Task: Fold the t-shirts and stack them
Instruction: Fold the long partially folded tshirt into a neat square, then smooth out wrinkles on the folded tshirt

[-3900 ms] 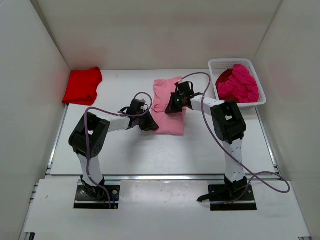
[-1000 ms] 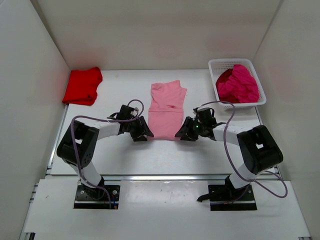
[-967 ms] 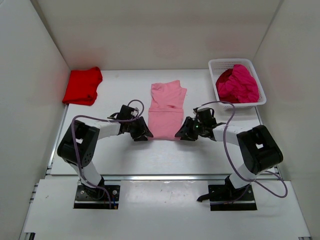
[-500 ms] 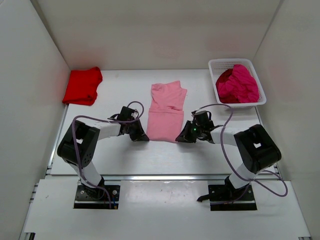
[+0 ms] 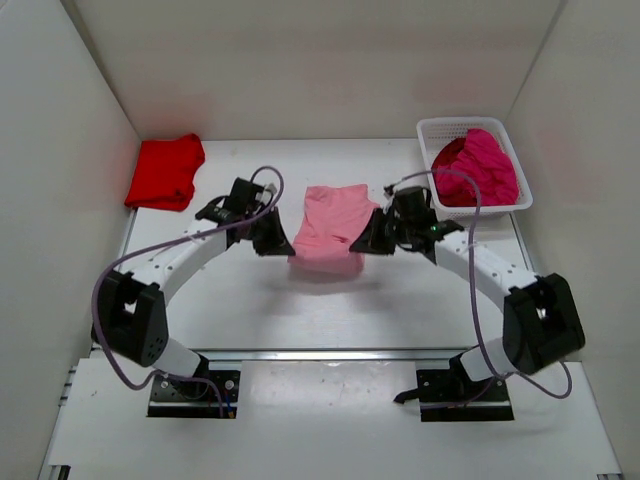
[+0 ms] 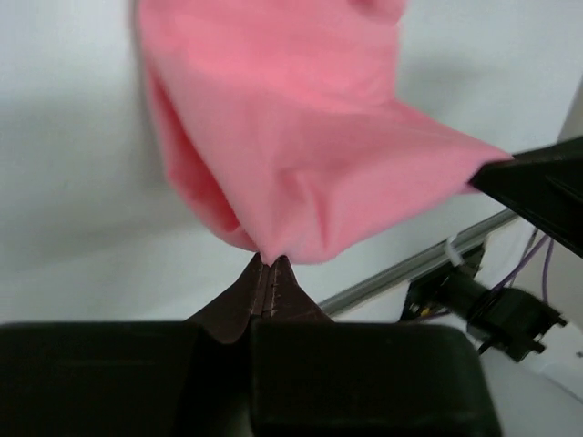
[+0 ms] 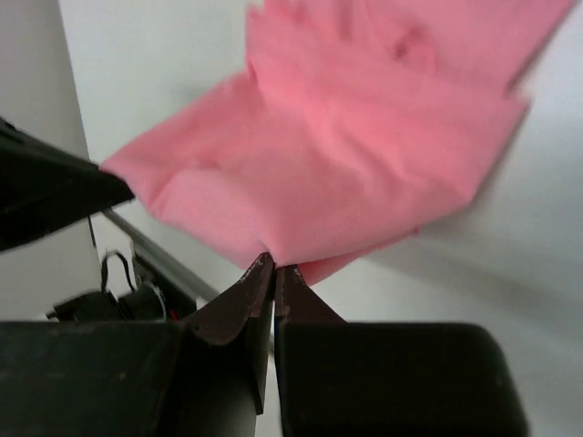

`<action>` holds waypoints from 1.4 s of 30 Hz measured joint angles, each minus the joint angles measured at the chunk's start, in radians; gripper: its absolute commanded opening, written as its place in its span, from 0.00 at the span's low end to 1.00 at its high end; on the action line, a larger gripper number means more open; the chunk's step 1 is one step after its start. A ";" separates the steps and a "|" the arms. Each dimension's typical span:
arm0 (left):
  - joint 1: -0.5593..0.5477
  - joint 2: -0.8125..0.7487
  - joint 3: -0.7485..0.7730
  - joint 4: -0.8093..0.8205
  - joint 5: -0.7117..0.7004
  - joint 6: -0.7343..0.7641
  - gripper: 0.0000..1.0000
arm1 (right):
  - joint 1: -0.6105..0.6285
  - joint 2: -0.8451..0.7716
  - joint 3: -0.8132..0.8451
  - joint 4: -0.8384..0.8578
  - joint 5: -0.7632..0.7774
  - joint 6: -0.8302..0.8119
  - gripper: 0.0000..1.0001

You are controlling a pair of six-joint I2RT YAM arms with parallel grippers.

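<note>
top external view shows the left gripper [image 5: 279,241] and the right gripper [image 5: 361,241] at the two near corners of the light pink t-shirt [image 5: 328,222], one on each side, with the cloth stretched between their fingers. in the left wrist view the two fingers are pressed together on a corner of the pink cloth, and the shirt spreads away from the fingertips in soft folds. in the right wrist view the fingers also pinch a corner of the same shirt, tips closed on the fabric. the near edge of the shirt hangs above the table [image 5: 250,300] with a shadow under it, and the far part lies on the table beyond the fingers. the bright red t-shirt [image 5: 165,172] lies folded well apart from the left fingers, on their outer side and farther back. the deep magenta t-shirts [image 5: 478,168] are heaped in the white mesh basket [image 5: 468,122], beyond the right fingers on their outer side.
</note>
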 measured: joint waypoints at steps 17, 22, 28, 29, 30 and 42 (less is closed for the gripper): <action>0.005 0.871 1.199 -0.126 -0.166 -0.047 0.00 | -0.259 0.686 0.859 -0.153 0.035 -0.167 0.00; 0.014 1.015 1.342 -0.152 -0.187 -0.072 0.15 | -0.274 0.885 1.111 -0.251 0.041 -0.199 0.03; 0.032 1.103 1.390 -0.136 -0.202 -0.121 0.76 | -0.275 1.075 1.368 -0.363 0.071 -0.208 0.38; 0.037 1.104 1.390 -0.130 -0.206 -0.127 0.79 | -0.275 1.101 1.428 -0.412 0.077 -0.212 0.40; 0.042 1.101 1.390 -0.122 -0.211 -0.132 0.80 | -0.275 1.133 1.505 -0.448 0.082 -0.214 0.39; -0.004 0.883 1.127 0.026 -0.166 -0.122 0.26 | -0.227 1.241 1.917 -0.689 0.076 -0.268 0.00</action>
